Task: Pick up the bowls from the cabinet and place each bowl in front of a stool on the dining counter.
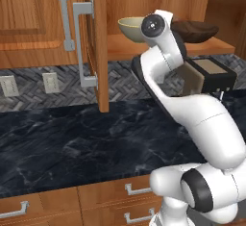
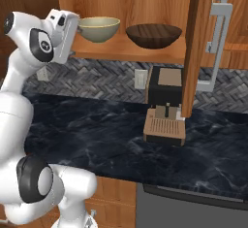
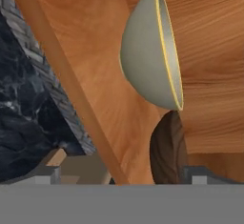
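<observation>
1. Beige-olive and dark brown, the two bowls sit side by side on the shelf of the open cabinet [image 2: 145, 52]: the pale bowl [image 2: 99, 29] on the left as the right base view shows it, the wood-grained bowl [image 2: 154, 35] to its right, near each other but apart.
2. Both are untouched; none has yet gone to the dining side, so the task is at its first reach.
3. Main risk, as I judge it: the hand is rolled, so the pale bowl appears on its side in the hand view [image 3: 152, 51], and the fingers must meet a thin curved rim. A slightly off approach could push the bowl back along the shelf or tip it instead of catching it.
4. Second risk: the dark bowl [image 3: 167, 151] lies close behind in that view; a wide sweep could knock it.
5. Third risk: the open cabinet door [image 1: 98, 47] hangs just beside the arm, and the coffee machine [image 2: 165, 106] stands on the black marble counter [image 2: 97, 135] below; a careless withdrawal might clip either.
6. Pose: the arm rises from the base, folds at the elbow, and carries the wrist up to shelf height, with the gripper [image 2: 76, 28] just beside the pale bowl's rim.
7. Its fingers are spread wide, holding nothing.
</observation>
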Robot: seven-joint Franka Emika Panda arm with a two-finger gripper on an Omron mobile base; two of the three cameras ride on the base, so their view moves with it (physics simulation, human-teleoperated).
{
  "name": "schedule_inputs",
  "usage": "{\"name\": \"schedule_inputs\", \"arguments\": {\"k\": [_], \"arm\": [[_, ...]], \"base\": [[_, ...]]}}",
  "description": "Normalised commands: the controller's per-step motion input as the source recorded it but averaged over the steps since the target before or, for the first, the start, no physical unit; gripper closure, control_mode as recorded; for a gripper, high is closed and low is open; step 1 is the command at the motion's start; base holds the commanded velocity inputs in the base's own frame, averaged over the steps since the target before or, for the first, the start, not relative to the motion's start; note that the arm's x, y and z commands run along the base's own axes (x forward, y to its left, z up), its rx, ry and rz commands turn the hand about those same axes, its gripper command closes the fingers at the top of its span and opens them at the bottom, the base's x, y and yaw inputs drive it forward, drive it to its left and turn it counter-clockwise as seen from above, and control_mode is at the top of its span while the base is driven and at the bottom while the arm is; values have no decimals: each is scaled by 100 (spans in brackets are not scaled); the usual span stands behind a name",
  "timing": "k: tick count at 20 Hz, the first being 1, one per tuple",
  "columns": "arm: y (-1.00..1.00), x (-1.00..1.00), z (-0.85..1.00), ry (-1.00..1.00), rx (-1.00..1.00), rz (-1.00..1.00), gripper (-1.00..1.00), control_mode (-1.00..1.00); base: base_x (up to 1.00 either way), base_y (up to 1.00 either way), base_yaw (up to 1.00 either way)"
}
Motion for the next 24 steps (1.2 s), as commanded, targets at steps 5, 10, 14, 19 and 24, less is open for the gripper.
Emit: {"name": "schedule_inputs", "arguments": {"k": [5,10,14,19,24], "arm": [[11,55,4,2,0,0,-100,-100],[36,47,3,-4,0,0,-100,-100],[4,49,1,0,0,0,-100,-100],[0,50,7,0,0,0,-100,-100],[0,46,14,0,0,0,-100,-100]], "base": [[0,0,0],[0,0,0],[0,0,0],[0,0,0],[0,0,0]]}}
